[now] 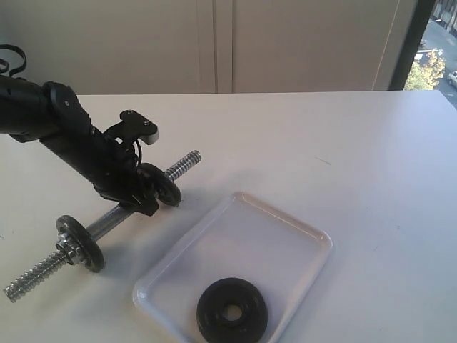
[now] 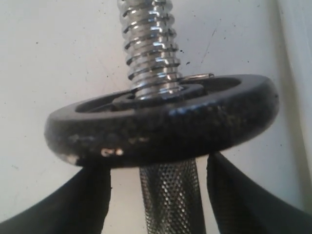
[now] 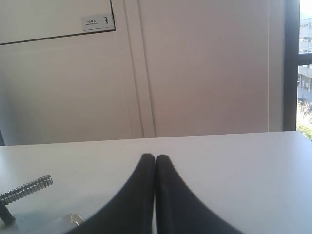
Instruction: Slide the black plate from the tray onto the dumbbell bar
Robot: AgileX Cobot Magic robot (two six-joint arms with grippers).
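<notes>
the black plate [image 1: 232, 311] lies flat in the tray [image 1: 315, 237] by the near edge of the bench [image 1: 357, 143], right of the dumbbell bar [image 1: 107, 223], whose axis runs near-left to far-centre. the left end effector [image 1: 145, 202] straddles its knurled middle, released; the right end effector [image 3: 155, 163], clenched empty, looks freer to fetch.

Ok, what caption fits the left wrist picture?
Left gripper open astride the knurled dumbbell bar, right beside its mounted disc.
</notes>
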